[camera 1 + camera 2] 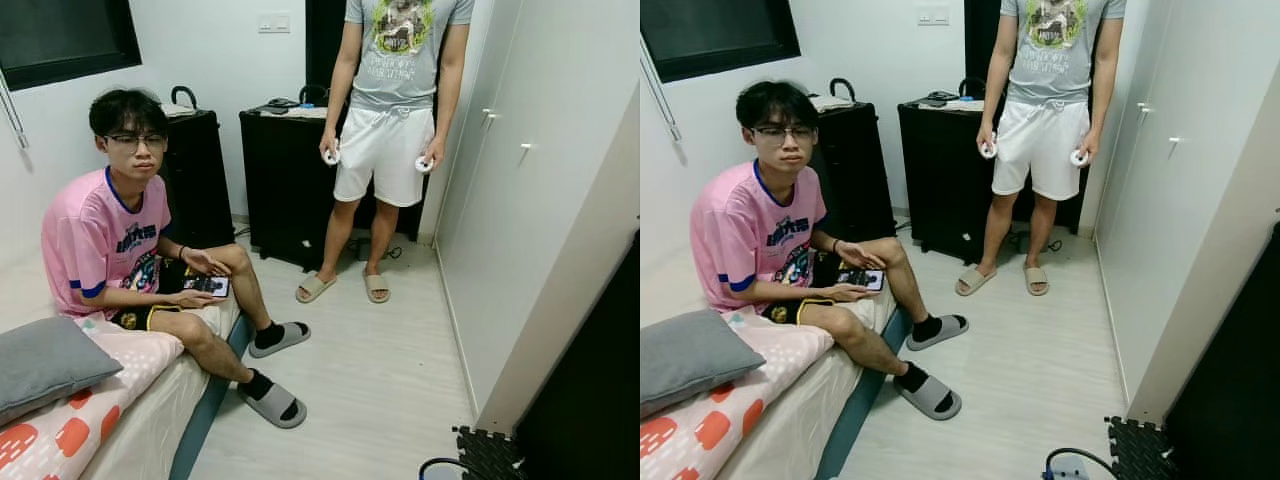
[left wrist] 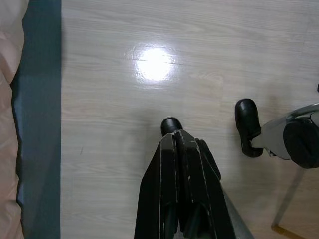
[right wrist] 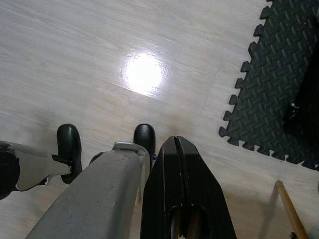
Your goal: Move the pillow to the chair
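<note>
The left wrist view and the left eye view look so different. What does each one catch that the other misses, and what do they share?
The left wrist view looks down along the left gripper, fingers shut and pointing at the floor, with the robot's black feet beneath. The left eye view takes in the room: the grey pillow on the bed, a person sitting on the bed's edge with a phone, and another person standing by the black cabinets. Both share the pale wood floor and the bed's dark blue edge.
</note>
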### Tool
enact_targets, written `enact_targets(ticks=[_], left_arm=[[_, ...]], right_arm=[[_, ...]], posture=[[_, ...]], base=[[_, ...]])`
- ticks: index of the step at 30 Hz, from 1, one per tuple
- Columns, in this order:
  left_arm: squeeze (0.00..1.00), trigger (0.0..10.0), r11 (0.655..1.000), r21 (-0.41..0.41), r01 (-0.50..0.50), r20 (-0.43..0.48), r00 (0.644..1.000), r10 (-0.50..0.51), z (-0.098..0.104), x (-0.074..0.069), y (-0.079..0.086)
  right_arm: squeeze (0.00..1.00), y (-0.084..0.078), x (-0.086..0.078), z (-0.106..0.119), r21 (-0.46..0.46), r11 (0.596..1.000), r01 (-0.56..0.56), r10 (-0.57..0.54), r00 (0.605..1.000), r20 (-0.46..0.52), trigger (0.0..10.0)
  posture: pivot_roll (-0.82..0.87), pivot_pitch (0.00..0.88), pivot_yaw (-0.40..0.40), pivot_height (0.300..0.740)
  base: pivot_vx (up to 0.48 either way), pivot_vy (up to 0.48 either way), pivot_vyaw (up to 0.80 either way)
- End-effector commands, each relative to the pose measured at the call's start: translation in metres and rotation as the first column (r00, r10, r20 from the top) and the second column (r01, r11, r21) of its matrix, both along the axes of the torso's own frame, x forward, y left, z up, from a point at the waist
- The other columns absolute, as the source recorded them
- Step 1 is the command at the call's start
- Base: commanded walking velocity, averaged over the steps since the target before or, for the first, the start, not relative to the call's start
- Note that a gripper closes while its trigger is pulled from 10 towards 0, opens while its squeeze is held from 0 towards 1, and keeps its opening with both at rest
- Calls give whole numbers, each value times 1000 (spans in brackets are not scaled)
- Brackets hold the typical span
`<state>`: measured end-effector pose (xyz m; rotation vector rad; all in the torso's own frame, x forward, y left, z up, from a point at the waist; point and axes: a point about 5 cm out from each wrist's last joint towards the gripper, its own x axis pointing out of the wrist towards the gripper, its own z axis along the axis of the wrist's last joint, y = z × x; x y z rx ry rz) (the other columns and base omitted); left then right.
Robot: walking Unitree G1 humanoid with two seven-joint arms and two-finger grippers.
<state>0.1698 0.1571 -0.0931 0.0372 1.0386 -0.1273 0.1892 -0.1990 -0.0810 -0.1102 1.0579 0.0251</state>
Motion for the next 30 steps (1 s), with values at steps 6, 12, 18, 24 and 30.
enact_targets(ticks=[6, 12, 18, 24, 30], left_arm=[[0, 10000, 1000, 6, -19, -1, 1000, 19, 0, -1, 3], [0, 10000, 1000, 2, -31, -7, 1000, 31, -1, -3, 2], [1000, 10000, 998, -19, -62, -23, 998, 62, -3, -8, -1], [1000, 10000, 998, -19, -67, -20, 998, 67, -3, -6, 0], [1000, 10000, 997, -24, -68, -12, 998, 68, -1, -3, 1]], right_arm=[[0, 0, -1, -1, 8, 1000, 13, -13, 1000, 0, 10000], [0, 0, -2, -1, 10, 1000, 19, -19, 1000, 0, 10000], [1000, -3, -3, -1, 27, 998, 51, -52, 999, 13, 10000], [1000, -3, -4, -1, 33, 998, 60, -60, 998, 14, 10000], [1000, -4, -4, -1, 37, 997, 65, -66, 998, 14, 10000]], posture=[[-66, 0, 6, 740], [-64, 0, -1, 740], [-65, 0, -8, 740], [-66, 0, -3, 740], [-67, 0, -5, 740]], base=[[0, 0, 0], [0, 0, 0], [0, 0, 0], [0, 0, 0], [0, 0, 0]])
